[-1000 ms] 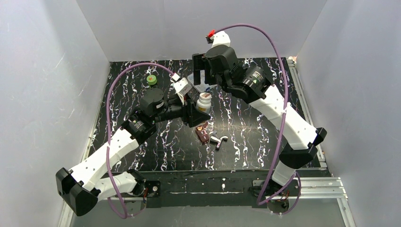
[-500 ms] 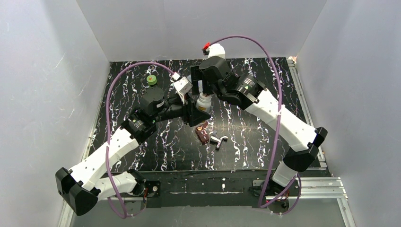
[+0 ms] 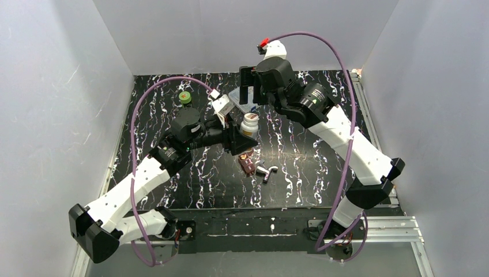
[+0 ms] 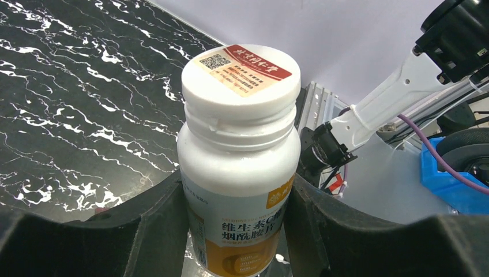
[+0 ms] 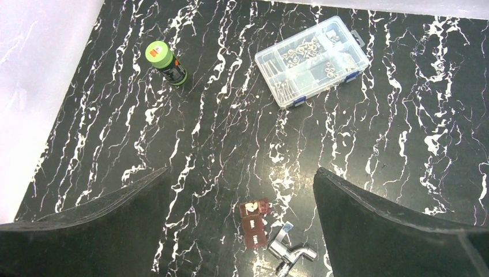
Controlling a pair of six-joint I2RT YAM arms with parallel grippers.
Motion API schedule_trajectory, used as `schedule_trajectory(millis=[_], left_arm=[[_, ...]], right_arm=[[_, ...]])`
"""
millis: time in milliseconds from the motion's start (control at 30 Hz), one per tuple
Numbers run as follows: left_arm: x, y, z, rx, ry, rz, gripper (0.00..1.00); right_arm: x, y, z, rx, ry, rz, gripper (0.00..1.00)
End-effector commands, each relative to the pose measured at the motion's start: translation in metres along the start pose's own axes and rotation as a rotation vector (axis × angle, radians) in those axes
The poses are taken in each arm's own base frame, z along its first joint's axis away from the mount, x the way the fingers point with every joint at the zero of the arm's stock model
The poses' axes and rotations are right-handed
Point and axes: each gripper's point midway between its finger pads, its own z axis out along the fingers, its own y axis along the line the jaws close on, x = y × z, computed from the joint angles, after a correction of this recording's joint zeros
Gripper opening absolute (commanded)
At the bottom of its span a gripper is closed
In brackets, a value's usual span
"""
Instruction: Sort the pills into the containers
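Left arm (image 3: 124, 193) and right arm (image 3: 360, 150) in glossy white shells, rounded black joints, a purple cable (image 3: 134, 133) looping along each, matte black fingers (image 5: 398, 231), small red cap (image 3: 263, 42) atop the right wrist's white housing

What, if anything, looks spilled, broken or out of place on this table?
Nothing looks spilled or broken. The one oddity: a shiny silver metal piece lies close beside the red-brown case, and looks nothing like a pill. The white bottle in the left jaws has its cap on.
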Motion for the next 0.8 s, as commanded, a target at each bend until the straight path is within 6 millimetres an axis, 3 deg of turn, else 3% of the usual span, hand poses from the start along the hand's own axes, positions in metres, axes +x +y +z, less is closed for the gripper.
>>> schedule_trajectory(millis=[0, 200, 400, 533, 667, 767], left_arm=[[-0.012, -0.006, -0.005, 0.008, -0.049, 0.015, 0.00], [-0.020, -0.007, 0.001, 0.019, -0.065, 0.014, 0.00], [-0.049, -0.005, 0.001, -0.017, -0.159, 0.029, 0.00], [-0.068, -0.001, -0.003, -0.063, -0.227, 0.026, 0.00], [-0.081, -0.007, -0.012, -0.041, -0.333, 0.029, 0.00], [-0.079, -0.008, -0.012, -0.034, -0.315, 0.035, 0.00]], right_arm=[[-0.009, 0.004, -0.004, -0.014, -0.023, 0.015, 0.99], [-0.008, 0.015, 0.001, -0.013, -0.023, 0.016, 0.98], [0.018, 0.025, 0.001, 0.004, 0.001, 0.002, 0.98], [0.037, 0.021, -0.001, -0.002, 0.014, 0.034, 0.98], [0.035, 0.018, -0.003, 0.007, -0.001, 0.039, 0.98], [0.028, 0.018, -0.004, 0.008, -0.016, 0.031, 0.98]])
